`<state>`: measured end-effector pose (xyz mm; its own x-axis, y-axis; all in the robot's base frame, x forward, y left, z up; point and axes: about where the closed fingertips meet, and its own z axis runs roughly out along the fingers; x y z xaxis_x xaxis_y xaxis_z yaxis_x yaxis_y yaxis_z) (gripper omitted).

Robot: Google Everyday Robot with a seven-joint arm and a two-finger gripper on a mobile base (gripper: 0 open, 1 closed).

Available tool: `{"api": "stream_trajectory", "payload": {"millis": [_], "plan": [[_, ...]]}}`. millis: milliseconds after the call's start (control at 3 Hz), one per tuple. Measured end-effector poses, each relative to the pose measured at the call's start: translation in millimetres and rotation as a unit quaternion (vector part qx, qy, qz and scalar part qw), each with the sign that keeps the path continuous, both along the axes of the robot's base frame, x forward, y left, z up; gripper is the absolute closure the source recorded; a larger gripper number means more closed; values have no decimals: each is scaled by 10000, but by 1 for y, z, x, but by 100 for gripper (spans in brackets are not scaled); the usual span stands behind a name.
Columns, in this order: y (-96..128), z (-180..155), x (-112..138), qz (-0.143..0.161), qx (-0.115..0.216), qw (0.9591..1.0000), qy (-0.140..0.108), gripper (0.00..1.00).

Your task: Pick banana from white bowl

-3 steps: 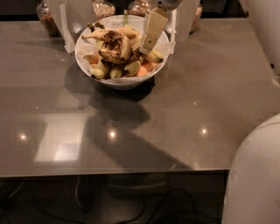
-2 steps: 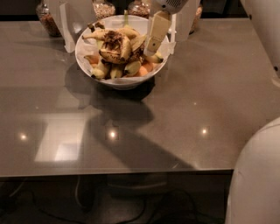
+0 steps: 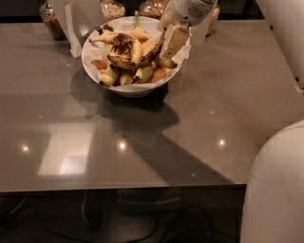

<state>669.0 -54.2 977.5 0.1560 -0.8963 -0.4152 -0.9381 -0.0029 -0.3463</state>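
Observation:
The white bowl [image 3: 138, 88] stands at the back of the grey table, heaped with fruit. A long yellow banana [image 3: 124, 49], densely mottled with dark brown, lies on top of the pile near the middle. Short greenish-yellow bananas [image 3: 114, 75] lie at the front of the bowl. My gripper [image 3: 173, 41] hangs over the bowl's right rim, just right of the mottled banana, reaching down from the white wrist [image 3: 190, 9] above it.
Glass jars [image 3: 50, 20] stand along the back edge behind the bowl. A white upright holder [image 3: 75, 29] stands just left of the bowl. My white arm [image 3: 285, 38] and base [image 3: 275, 190] fill the right side. The table's front edge [image 3: 123, 186] runs across below.
The gripper has shifted slightly right and down at the bowl's right rim. The bowl and fruit have not visibly moved.

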Motion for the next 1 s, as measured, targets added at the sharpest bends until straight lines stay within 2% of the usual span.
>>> {"api": "stream_trajectory", "payload": {"millis": [333,1000], "plan": [[0,-3,5,20,39,10000,18,37],[8,-1,16,86,132,9999,-40,50]]}}
